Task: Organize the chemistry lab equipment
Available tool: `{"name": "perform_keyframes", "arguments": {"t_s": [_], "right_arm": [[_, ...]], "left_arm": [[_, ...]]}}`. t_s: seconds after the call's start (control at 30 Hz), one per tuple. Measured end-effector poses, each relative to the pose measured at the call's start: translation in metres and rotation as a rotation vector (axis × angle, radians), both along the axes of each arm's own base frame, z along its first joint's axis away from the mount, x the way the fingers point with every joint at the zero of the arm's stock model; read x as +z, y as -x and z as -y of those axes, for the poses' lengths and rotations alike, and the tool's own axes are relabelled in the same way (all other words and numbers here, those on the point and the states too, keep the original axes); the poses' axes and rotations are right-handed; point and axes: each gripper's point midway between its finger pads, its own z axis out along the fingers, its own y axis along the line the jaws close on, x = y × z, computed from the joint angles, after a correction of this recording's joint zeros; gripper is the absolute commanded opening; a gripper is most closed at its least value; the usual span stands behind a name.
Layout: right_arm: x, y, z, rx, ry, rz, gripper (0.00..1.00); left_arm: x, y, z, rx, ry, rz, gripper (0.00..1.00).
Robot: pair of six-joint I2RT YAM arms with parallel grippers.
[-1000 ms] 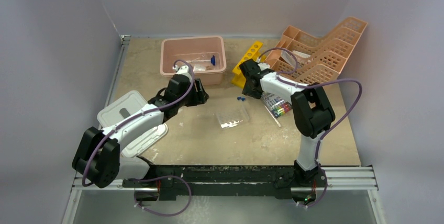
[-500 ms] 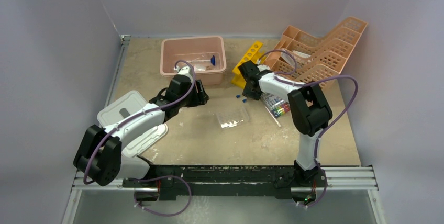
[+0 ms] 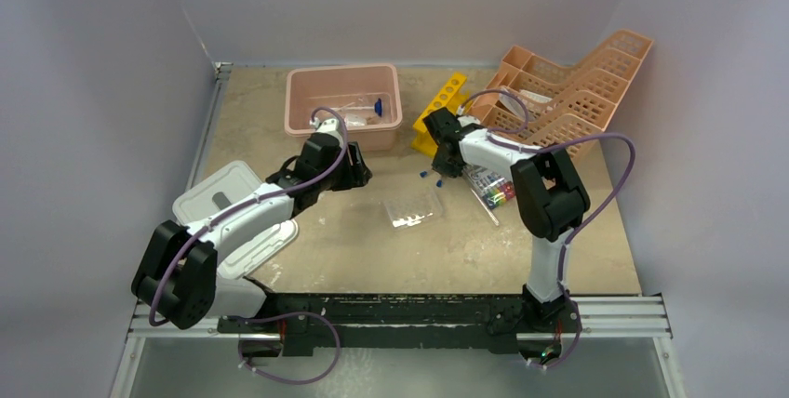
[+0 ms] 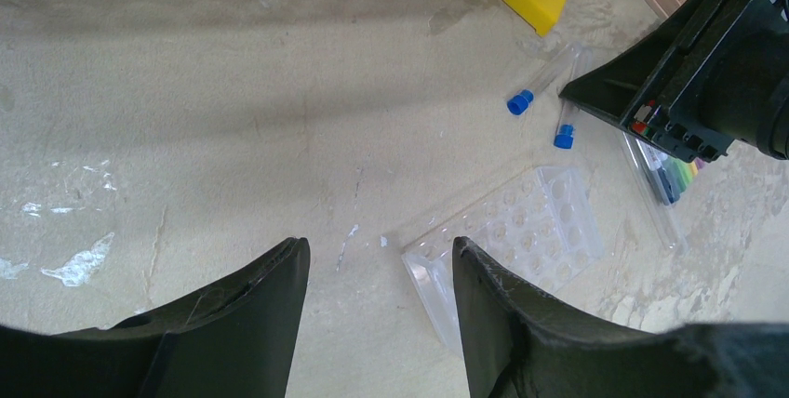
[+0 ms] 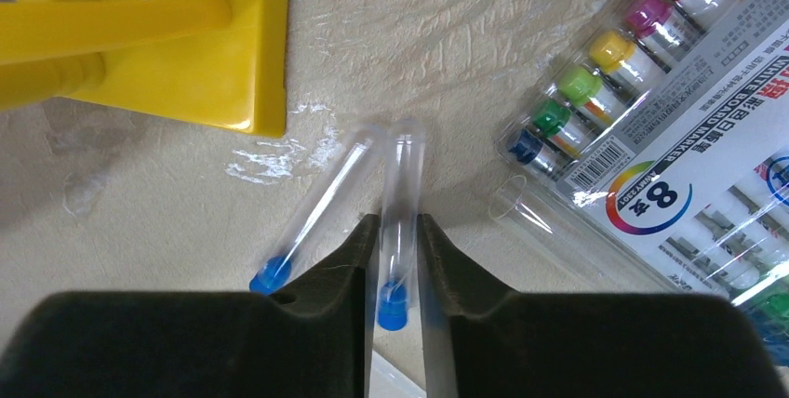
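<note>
1. Top external view. The left gripper (image 3: 358, 173) hung low over the table (image 3: 372, 258), just in front of the pink tub (image 3: 300, 82). A clear bag (image 3: 342, 105) and a blue piece (image 3: 379, 106) lay inside the tub. The right gripper (image 3: 435, 171) was down at the table beside the yellow rack (image 3: 439, 100), at the blue-capped tubes (image 3: 425, 176). The clear well plate (image 3: 412, 207) lay flat between the two arms, near the tubes but apart from them. The marker pack (image 3: 493, 189) lay partly under the right forearm. Orange baskets (image 3: 577, 82) stood at the far right, and a white lid (image 3: 219, 198) lay under the left arm.

2. Left wrist view. The left fingers were spread and released, with a corner of the well plate showing between them. The well plate lay just beyond the right-hand fingertip. Both tubes lay farther out, caps toward the camera, with the right gripper's tip against the nearer one.

3. Right wrist view. The right fingers were clenched on the held tube (image 5: 402, 184), one pad on each side just above its blue cap, and the tube lay on the table. The second tube (image 5: 321, 207) lay just to its left, outside the fingers, angled so the closed ends nearly met. An uncapped clear tube (image 5: 558, 240) lay beside the marker pack.
</note>
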Motion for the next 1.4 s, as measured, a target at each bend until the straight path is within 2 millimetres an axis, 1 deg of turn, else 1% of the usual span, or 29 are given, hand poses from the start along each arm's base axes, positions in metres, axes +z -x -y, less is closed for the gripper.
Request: {"name": "perform_keyframes", "arguments": {"t_s": [0.27,0.37,0.43,0.5,0.6,0.67,0.77,0.87,0.93,1.03,1.13,1.27,1.4], "right_arm": [[0.001,-0.003,0.005,-0.034,0.006,0.013,0.2],[0.005,-0.003,0.007,-0.031,0.011,0.025,0.2],[0.013,-0.002,0.009,-0.016,0.012,0.044,0.2],[0.026,-0.001,0.011,0.009,0.005,0.071,0.2],[0.057,0.0,0.008,0.083,-0.039,0.142,0.2],[0.08,0.002,0.002,0.147,-0.082,0.196,0.2],[0.115,0.008,-0.011,0.288,-0.16,0.286,0.21],[0.139,0.015,-0.025,0.434,-0.213,0.359,0.2],[0.15,0.022,-0.034,0.529,-0.243,0.397,0.19],[0.16,0.032,-0.046,0.648,-0.285,0.435,0.19],[0.165,0.038,-0.057,0.745,-0.317,0.456,0.19],[0.168,0.047,-0.069,0.856,-0.352,0.47,0.2],[0.172,0.054,-0.078,0.947,-0.383,0.487,0.21]], "left_arm": [[0.0,0.001,0.002,-0.003,-0.001,0.001,0.57],[0.005,-0.001,0.003,-0.007,0.005,0.005,0.57],[0.012,-0.004,0.007,-0.012,0.015,0.012,0.57],[0.022,-0.009,0.011,-0.011,0.033,0.026,0.58],[0.04,-0.015,0.02,-0.015,0.082,0.043,0.6],[0.049,-0.018,0.028,-0.019,0.123,0.044,0.62],[0.061,-0.022,0.041,-0.026,0.209,0.032,0.64],[0.075,-0.024,0.057,-0.046,0.317,0.008,0.64],[0.087,-0.026,0.069,-0.062,0.394,-0.01,0.64],[0.106,-0.028,0.082,-0.08,0.502,-0.024,0.64],[0.116,-0.026,0.09,-0.089,0.579,-0.044,0.63],[0.121,-0.026,0.097,-0.097,0.637,-0.069,0.59],[0.12,-0.024,0.103,-0.112,0.668,-0.103,0.51]]}}
